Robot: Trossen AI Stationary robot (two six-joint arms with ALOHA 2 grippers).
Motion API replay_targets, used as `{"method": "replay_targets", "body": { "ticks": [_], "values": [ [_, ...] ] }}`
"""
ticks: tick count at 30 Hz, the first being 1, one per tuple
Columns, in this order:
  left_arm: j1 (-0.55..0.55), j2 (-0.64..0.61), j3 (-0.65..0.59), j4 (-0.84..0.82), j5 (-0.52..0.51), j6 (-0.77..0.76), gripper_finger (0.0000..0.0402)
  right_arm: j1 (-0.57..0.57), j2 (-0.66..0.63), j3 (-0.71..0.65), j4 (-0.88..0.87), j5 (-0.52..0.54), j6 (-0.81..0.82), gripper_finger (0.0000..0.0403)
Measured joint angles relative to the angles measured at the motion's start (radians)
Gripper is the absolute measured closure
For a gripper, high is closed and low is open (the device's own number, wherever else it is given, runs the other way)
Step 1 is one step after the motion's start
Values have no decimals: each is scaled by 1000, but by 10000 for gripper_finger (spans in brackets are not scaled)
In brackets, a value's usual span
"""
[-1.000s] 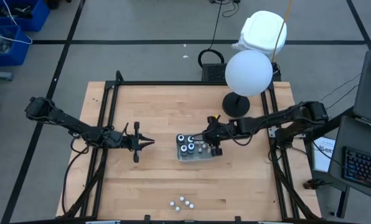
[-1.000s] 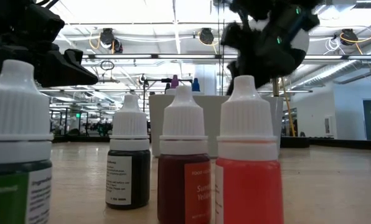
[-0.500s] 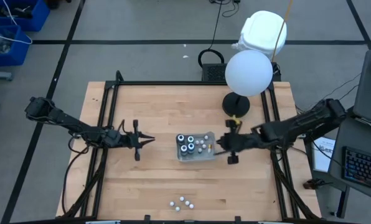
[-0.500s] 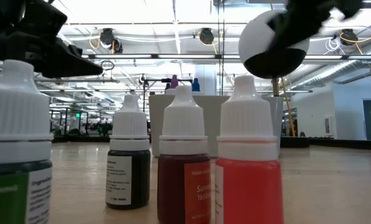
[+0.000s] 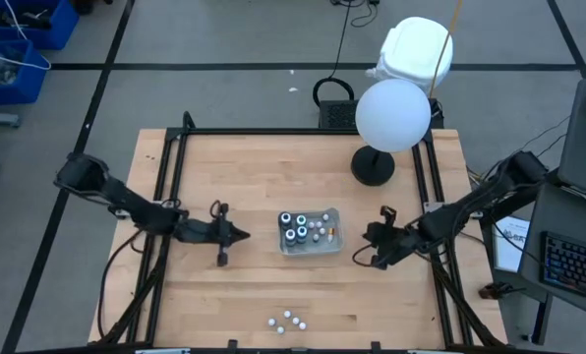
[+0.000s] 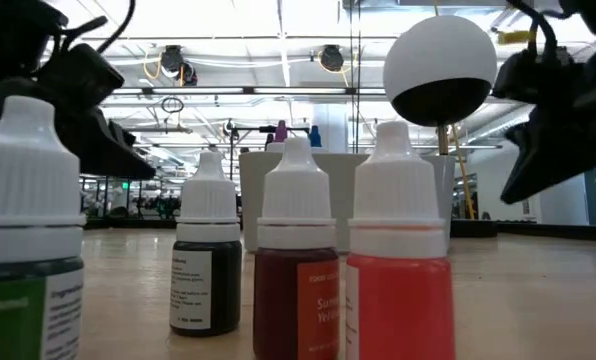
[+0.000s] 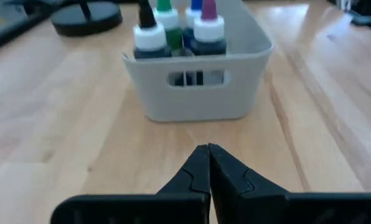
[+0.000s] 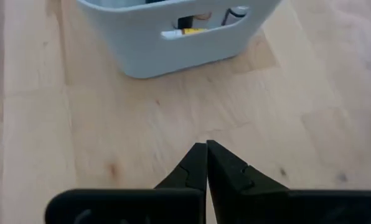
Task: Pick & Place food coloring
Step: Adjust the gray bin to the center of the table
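We are seeing 5 food coloring bottles (image 5: 287,320) standing in a loose cluster near the front edge of the bench (image 5: 244,167), well apart from both grippers. In the low view 4 of them are filling the foreground: green (image 6: 23,240), dark (image 6: 207,260), brownish-red (image 6: 296,265) and orange-red (image 6: 400,260), each with a white cap. We are also noting a pale tray (image 5: 310,232) sitting near the bench centre, holding several other bottles upright. The left gripper (image 5: 242,235) is hovering just left of the tray, fingers pressed together, holding nothing. The right gripper (image 5: 370,246) is hovering to the tray's right, near it but apart, fingers likewise closed and empty. A white globe lamp (image 5: 392,115) is standing near the back right corner.
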Motion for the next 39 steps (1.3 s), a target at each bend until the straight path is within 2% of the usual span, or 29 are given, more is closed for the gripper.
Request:
{"method": "replay_targets", "body": {
  "ticks": [7, 13, 20, 28, 39],
  "values": [
    [1, 231, 113, 55, 14, -1, 397, -13, 43, -107, 293, 2, -50, 402],
    [24, 332, 201, 52, 13, 49, 384, -69, 138, -114, 438, 2, -145, 403],
    [50, 336, 221, 52, 14, 21, 367, -151, 247, -115, 539, -17, -231, 403],
    [79, 336, 221, 54, 15, -12, 396, -175, 341, -115, 745, -75, -311, 403],
    [79, 336, 221, 54, 40, -6, 373, -174, 360, -114, 818, -81, -333, 403]
  ]
}}
